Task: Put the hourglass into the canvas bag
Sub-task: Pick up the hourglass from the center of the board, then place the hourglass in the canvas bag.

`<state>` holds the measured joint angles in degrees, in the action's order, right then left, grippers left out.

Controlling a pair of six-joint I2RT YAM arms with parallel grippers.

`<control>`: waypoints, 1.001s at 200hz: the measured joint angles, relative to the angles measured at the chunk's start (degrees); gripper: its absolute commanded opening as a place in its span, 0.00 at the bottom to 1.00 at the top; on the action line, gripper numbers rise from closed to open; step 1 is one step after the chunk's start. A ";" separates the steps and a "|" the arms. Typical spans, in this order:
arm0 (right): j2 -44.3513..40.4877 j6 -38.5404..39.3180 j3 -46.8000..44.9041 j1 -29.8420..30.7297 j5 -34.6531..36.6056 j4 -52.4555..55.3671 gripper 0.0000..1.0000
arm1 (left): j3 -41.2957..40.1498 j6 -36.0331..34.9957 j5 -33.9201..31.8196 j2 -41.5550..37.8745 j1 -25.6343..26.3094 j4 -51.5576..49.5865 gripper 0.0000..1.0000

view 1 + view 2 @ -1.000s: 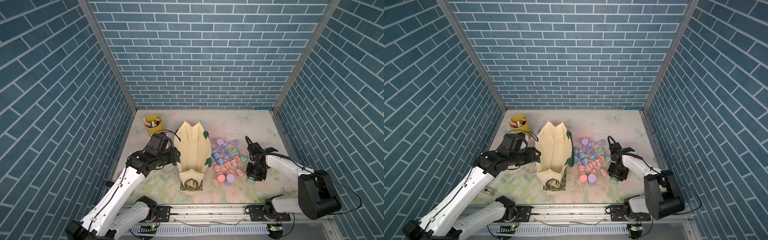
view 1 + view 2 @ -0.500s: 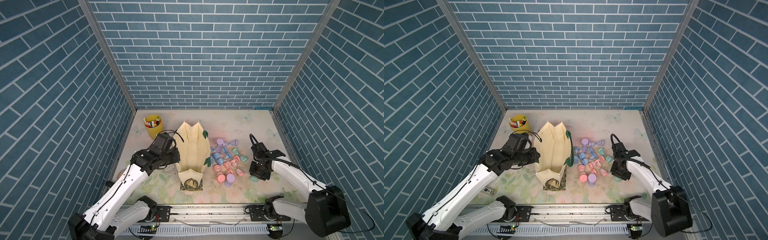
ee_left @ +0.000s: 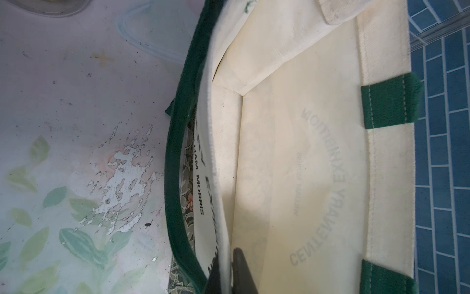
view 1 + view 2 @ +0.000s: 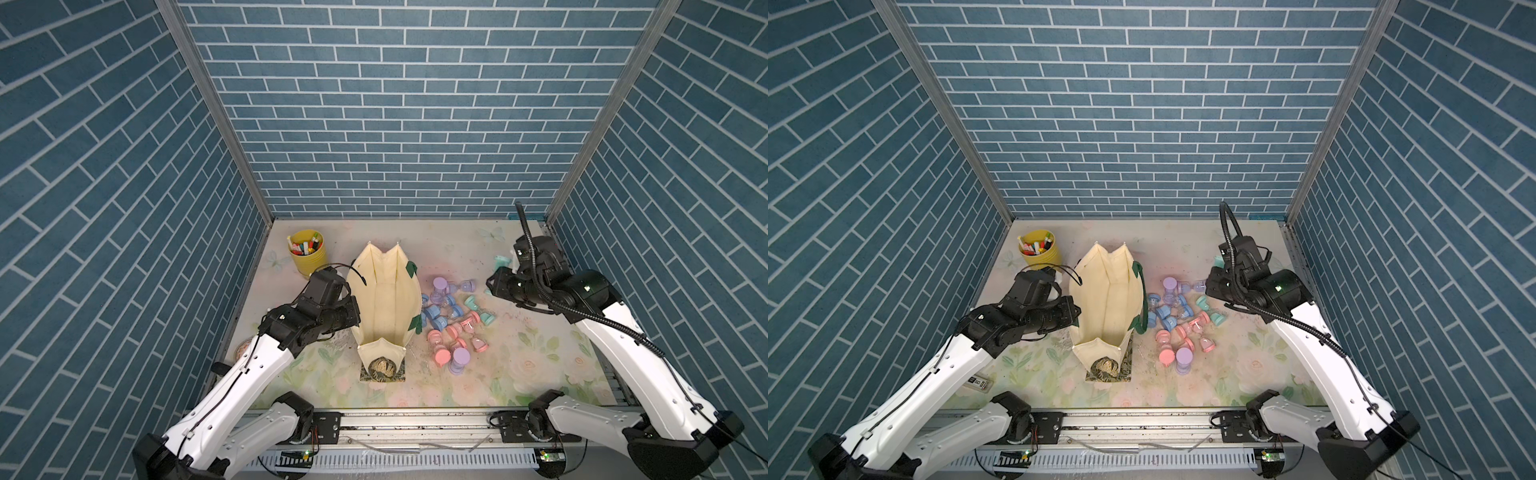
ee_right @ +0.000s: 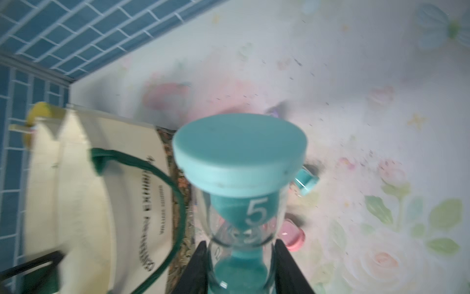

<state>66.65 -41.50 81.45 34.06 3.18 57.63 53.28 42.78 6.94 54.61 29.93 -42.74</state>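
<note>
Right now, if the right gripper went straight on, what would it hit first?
Held in the right gripper, the teal hourglass leads; it would probably meet the loose hourglasses on the table first. Depth unclear.

The hourglass point(image 5: 239, 152) is running off the frame edge inside the right tool point(image 5: 240, 245); the canvas bag point(image 5: 76, 191) beside that tool is smearing into blur. The left tool point(image 3: 226, 263) is showing fingertips only.
</note>
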 measured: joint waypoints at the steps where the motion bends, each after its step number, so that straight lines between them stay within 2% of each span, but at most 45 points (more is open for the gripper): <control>1: 0.46 0.02 0.66 0.48 0.00 -0.02 0.00 | -0.07 0.02 0.02 -0.02 0.00 0.09 0.00; 44: 17.09 1.11 19.26 13.81 0.02 -0.24 0.00 | -1.51 0.37 0.46 -0.92 0.00 2.21 0.00; 80: 28.96 1.46 27.71 19.74 -0.02 0.79 0.00 | -2.67 0.52 0.66 -2.34 0.00 3.65 0.00; 105: 34.91 1.46 31.65 21.24 -0.15 1.16 0.00 | -2.67 0.52 0.63 -2.25 0.07 3.96 0.00; 200: 52.39 -1.25 34.27 20.87 -2.27 2.95 0.00 | -3.72 0.55 0.33 -2.91 0.13 5.33 0.00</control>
<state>119.04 -42.74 115.72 54.94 0.91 60.58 49.56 43.33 7.27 51.70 30.06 -37.41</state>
